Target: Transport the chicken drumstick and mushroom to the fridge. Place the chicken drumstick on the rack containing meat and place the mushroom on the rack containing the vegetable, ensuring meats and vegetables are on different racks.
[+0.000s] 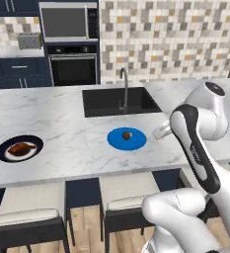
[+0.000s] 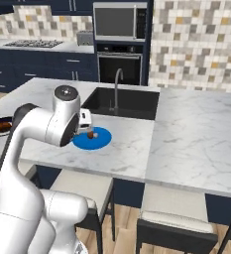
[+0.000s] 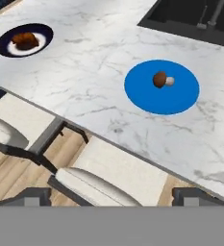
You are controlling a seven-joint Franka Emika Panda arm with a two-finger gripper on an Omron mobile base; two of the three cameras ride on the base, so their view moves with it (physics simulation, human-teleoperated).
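The mushroom point(image 1: 127, 134) point(image 2: 91, 134) point(image 3: 160, 79), with a brown cap and pale stem, lies on a blue round plate point(image 1: 117, 142) point(image 2: 103, 140) point(image 3: 147, 98) on the marble island. The chicken drumstick point(image 1: 20, 148) point(image 2: 2, 127) point(image 3: 24, 40) rests on a dark-rimmed plate point(image 1: 3, 143) point(image 3: 47, 33) at the island's left end. My gripper point(image 1: 161, 132) point(image 2: 85, 119) hangs above the counter just right of the blue plate, open and holding nothing. The fridge is out of view.
A black sink point(image 1: 106, 101) point(image 2: 132, 101) with a faucet point(image 1: 125, 89) lies behind the blue plate. Stools point(image 1: 126, 205) point(image 3: 104, 187) stand under the island's near edge. An oven and microwave point(image 1: 69, 44) are built into the back wall.
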